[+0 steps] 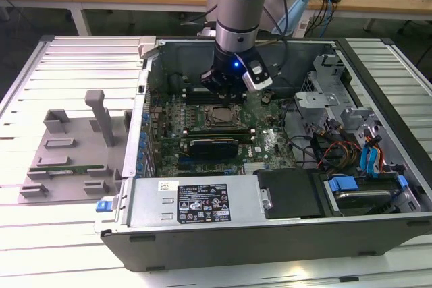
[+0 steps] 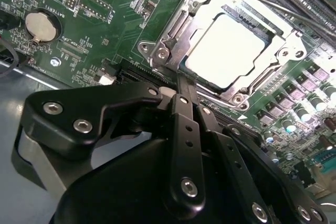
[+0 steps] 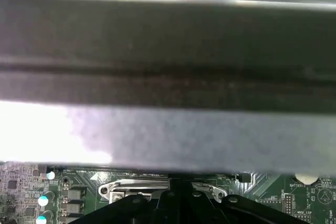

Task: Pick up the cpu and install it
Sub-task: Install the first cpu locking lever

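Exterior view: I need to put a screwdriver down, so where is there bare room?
The slatted table beyond the grey fixture is bare. Inside the computer case it is crowded: motherboard, cables, gripper over the cpu.

Silvery, pale-rimmed chip inside a shiny steel frame on the green circuit board. Black gripper beside that frame. Grey slatted table around the dark computer case; blue clips at its edge.
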Motion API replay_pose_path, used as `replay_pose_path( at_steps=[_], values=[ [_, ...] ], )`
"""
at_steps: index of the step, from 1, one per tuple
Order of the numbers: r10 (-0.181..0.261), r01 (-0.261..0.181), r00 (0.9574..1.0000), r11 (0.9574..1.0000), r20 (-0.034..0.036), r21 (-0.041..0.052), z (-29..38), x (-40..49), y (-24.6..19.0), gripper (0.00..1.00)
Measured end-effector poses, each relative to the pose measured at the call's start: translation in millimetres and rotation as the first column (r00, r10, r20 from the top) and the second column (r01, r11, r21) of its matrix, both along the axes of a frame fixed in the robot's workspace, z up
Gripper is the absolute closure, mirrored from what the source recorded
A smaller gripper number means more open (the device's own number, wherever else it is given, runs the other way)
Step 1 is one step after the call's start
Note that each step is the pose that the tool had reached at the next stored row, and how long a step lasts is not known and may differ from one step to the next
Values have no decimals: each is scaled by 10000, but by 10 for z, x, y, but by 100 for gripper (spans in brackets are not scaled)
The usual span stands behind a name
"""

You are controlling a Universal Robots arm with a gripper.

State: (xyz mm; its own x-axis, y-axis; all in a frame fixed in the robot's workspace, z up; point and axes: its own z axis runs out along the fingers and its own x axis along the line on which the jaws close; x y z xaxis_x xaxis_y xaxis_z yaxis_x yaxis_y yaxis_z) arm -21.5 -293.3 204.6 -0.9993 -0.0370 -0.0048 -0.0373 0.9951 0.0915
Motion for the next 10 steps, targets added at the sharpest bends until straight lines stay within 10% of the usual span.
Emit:
replay_pose_path(
  at_steps=[10],
  values=[
    [0,0,10000,10000,-32,-39,-54,23,-4,89]
  ],
)
